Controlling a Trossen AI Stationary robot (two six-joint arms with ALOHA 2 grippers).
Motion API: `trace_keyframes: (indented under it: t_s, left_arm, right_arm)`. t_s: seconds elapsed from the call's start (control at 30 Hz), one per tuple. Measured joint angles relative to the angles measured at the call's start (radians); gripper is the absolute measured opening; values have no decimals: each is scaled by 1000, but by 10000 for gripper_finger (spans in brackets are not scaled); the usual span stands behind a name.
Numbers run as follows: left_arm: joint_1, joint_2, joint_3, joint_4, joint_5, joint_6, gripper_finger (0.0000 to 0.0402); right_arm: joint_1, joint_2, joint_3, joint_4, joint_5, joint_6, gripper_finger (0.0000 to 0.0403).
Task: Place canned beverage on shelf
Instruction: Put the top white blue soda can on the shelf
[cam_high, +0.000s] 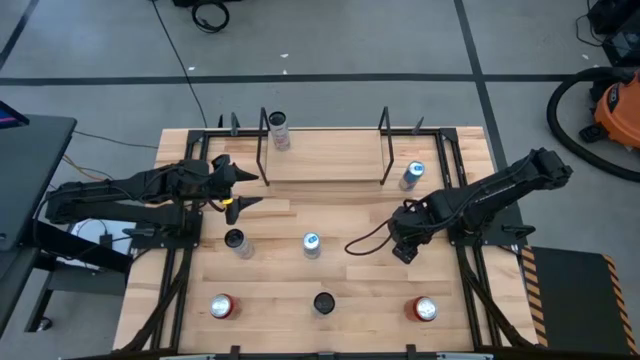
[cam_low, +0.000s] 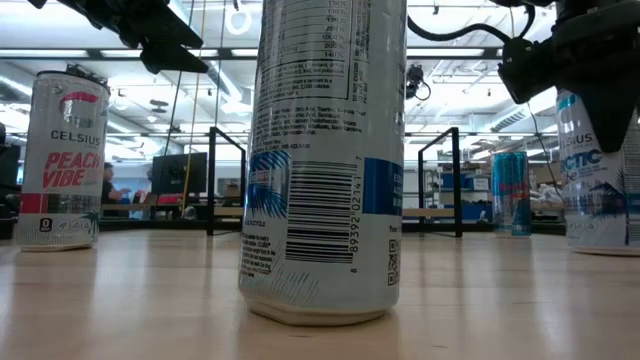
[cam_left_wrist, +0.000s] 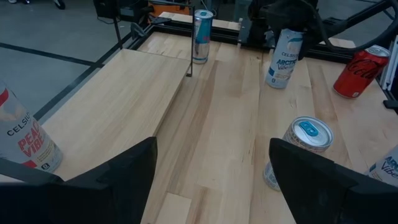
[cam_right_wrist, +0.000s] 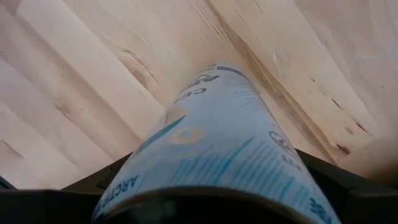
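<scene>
The shelf (cam_high: 325, 155) stands at the table's far middle; a Peach Vibe can (cam_high: 277, 128) stands upright on its left end. My right gripper (cam_high: 405, 240) points straight down right of centre, open around a white-and-blue Arctic Vibe can (cam_left_wrist: 283, 59), which the gripper hides in the high view. The can stands upright with its base on the table (cam_low: 600, 180). My left gripper (cam_high: 235, 185) hovers open by the shelf's left post, holding nothing. My right gripper comes from above, fingers pointing down along the can. One finger (cam_right_wrist: 109, 183) lies on each side of the can's upper wall (cam_right_wrist: 205, 155), and no gap shows between them. The can stays upright with its base on the table.
A slim blue can (cam_high: 412, 175) stands right of the shelf. Two cans (cam_high: 237, 242), (cam_high: 311, 244) stand mid-table. Near the front edge are three more: (cam_high: 222, 306), (cam_high: 323, 303) and a red cola can (cam_high: 424, 309). Bare board lies on the shelf's middle and right.
</scene>
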Motion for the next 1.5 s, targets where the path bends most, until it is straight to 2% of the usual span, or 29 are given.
trace_keyframes:
  t_s: [0.3, 0.53, 0.73, 1.03, 1.27, 1.5]
  left_arm:
    - [0, 0, 0, 0, 0, 16, 311]
    - [0, 0, 0, 0, 0, 16, 311]
    - [0, 0, 0, 1, 0, 16, 311]
    - [0, 0, 0, 1, 0, 17, 311]
    - [0, 0, 0, 3, 0, 18, 311]
    - [0, 0, 0, 1, 0, 17, 311]
  right_arm:
    - [-9, 0, 0, 2, 23, 7, 266]
    - [-14, 0, 0, 5, 48, -27, 266]
    - [-73, 2, 29, 9, 47, -103, 267]
    - [-214, 19, 202, 8, 97, -370, 268]
    - [-342, 60, 371, -20, 186, -636, 269]
    - [-480, 95, 499, -26, 216, -891, 270]
